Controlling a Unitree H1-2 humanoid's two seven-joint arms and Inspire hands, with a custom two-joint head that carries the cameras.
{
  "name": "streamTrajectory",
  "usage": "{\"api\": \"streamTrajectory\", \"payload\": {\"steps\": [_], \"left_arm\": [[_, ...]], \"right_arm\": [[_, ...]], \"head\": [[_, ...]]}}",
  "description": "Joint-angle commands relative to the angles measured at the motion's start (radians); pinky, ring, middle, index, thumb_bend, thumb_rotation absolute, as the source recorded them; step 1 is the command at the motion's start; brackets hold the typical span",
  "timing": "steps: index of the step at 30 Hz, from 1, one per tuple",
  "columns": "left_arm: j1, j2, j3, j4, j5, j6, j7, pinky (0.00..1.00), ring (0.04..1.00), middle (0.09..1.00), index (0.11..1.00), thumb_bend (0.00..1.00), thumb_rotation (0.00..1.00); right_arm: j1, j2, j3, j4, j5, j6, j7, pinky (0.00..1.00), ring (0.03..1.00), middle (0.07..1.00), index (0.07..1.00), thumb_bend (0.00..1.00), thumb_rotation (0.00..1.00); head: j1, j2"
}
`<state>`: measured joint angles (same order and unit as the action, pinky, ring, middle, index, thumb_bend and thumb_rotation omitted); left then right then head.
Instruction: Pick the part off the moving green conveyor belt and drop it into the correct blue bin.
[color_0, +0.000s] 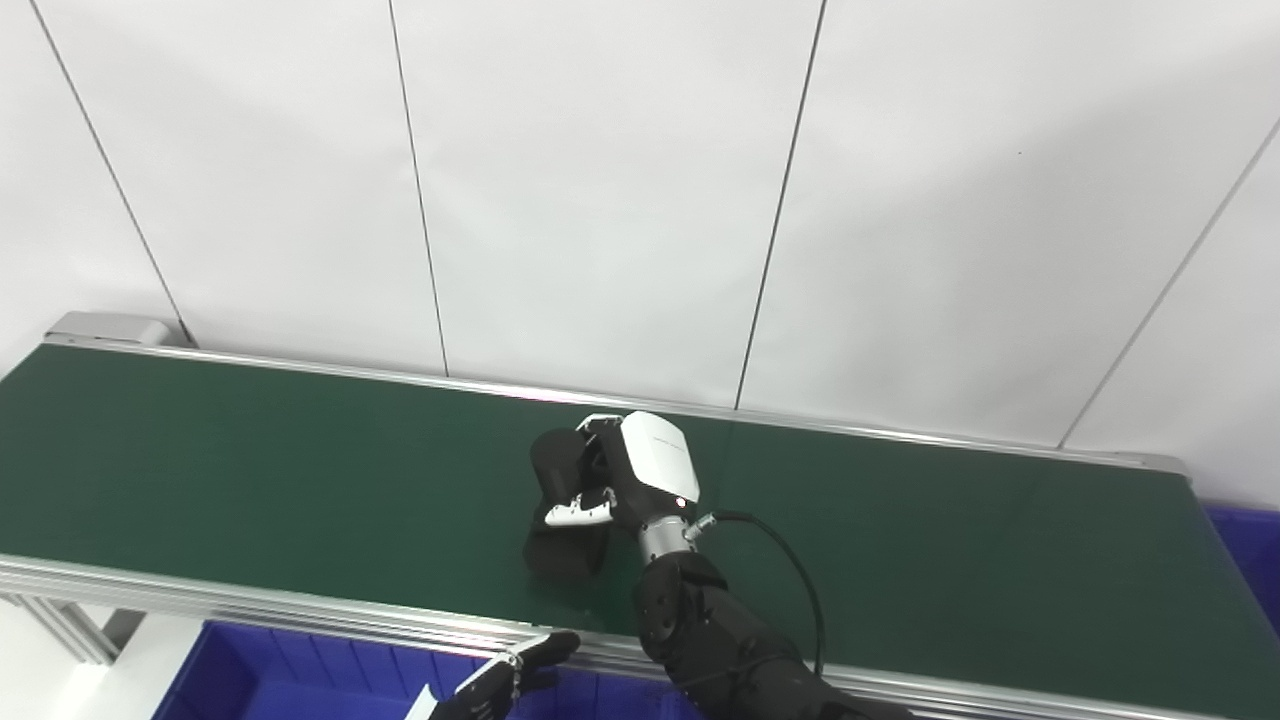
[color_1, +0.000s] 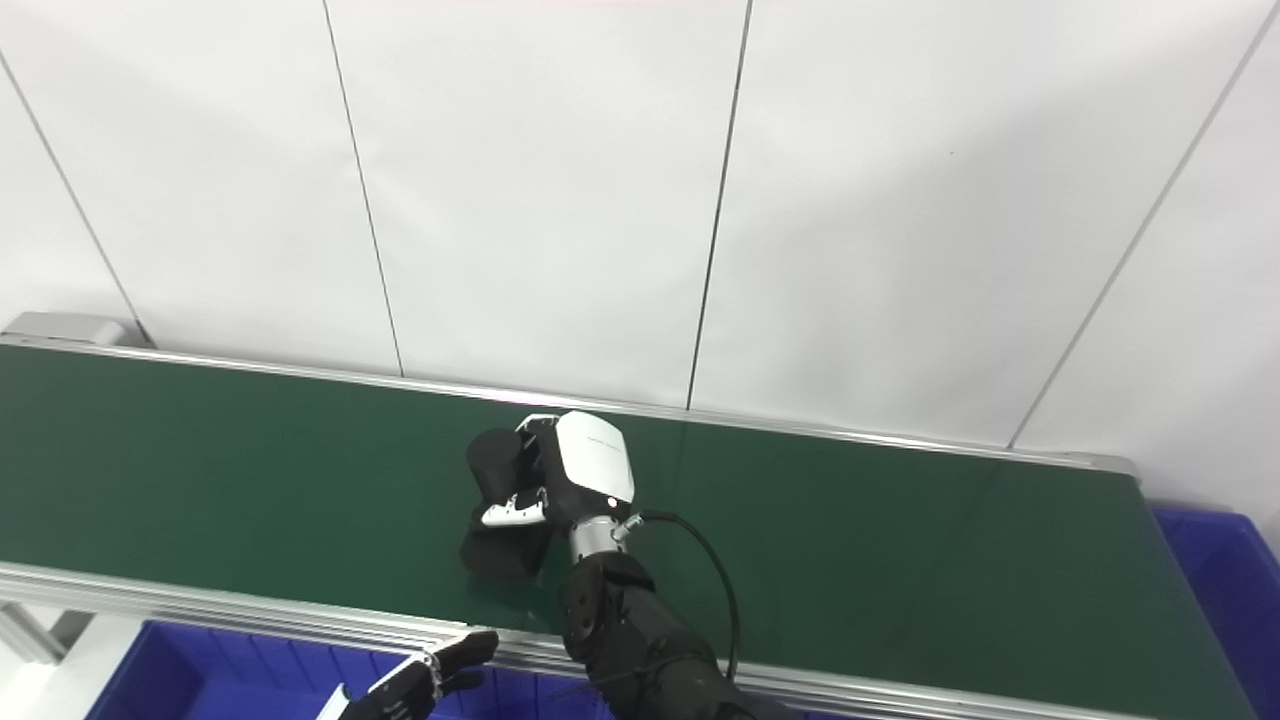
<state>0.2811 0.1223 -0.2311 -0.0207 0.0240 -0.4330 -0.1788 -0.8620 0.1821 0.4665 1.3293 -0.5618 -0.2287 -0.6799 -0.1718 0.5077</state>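
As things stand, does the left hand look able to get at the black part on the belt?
Probably not. The right hand is already closed around the part, covering it, while the left hand sits low beyond the belt's near rail, over a blue bin.

Green conveyor belt (color_0: 250, 470) long, runs left to right, silver rails along both edges. On belt near middle: black part (color_0: 562, 500), right hand (color_0: 640, 470) upon it. Rest of belt surface bare, slightly glossy
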Motion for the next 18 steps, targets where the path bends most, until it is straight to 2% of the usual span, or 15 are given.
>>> {"api": "streamTrajectory", "payload": {"steps": [1,5,8,10,13,15,18], "left_arm": [[-0.018,0.006,0.002,-0.018,-0.006,-0.037,0.003,0.83,0.872,0.875,0.822,0.96,0.28],[-0.022,0.006,0.004,-0.014,-0.018,-0.037,-0.009,0.84,0.875,0.877,0.826,0.95,0.28],[-0.022,0.005,0.006,-0.015,-0.02,-0.037,-0.011,0.84,0.872,0.877,0.826,0.96,0.28],[-0.02,0.005,0.006,-0.02,-0.019,-0.037,-0.011,0.84,0.87,0.878,0.825,0.96,0.28],[-0.015,0.005,0.007,-0.027,-0.018,-0.037,-0.011,0.84,0.872,0.879,0.829,0.95,0.28],[-0.011,0.005,0.008,-0.033,-0.019,-0.037,-0.012,0.84,0.873,0.88,0.83,0.95,0.28],[-0.006,0.006,0.007,-0.04,-0.03,-0.037,-0.024,0.85,0.88,0.885,0.835,0.94,0.28]], "right_arm": [[-0.035,0.016,-0.005,-0.016,-0.001,-0.063,-0.062,0.2,0.248,0.472,0.491,0.52,0.0],[-0.03,0.015,-0.012,-0.032,0.005,-0.069,-0.101,0.23,0.278,0.475,0.491,0.52,0.0],[-0.02,0.009,-0.027,-0.057,0.016,-0.099,-0.127,0.22,0.283,0.475,0.491,0.52,0.0],[-0.005,-0.002,-0.032,-0.091,0.012,-0.107,-0.15,0.23,0.296,0.476,0.491,0.52,0.0],[0.035,-0.022,-0.045,-0.175,0.005,-0.095,-0.186,0.18,0.253,0.474,0.49,0.53,0.0],[0.09,-0.043,-0.058,-0.292,0.004,-0.068,-0.167,0.18,0.264,0.476,0.49,0.52,0.0],[0.211,-0.078,-0.093,-0.541,0.012,-0.028,-0.112,0.21,0.294,0.478,0.49,0.52,0.0]], "head": [[-0.001,-0.001],[-0.004,0.0],[-0.005,0.001],[-0.01,0.012],[-0.019,0.025],[-0.026,0.036],[-0.043,0.059]]}}
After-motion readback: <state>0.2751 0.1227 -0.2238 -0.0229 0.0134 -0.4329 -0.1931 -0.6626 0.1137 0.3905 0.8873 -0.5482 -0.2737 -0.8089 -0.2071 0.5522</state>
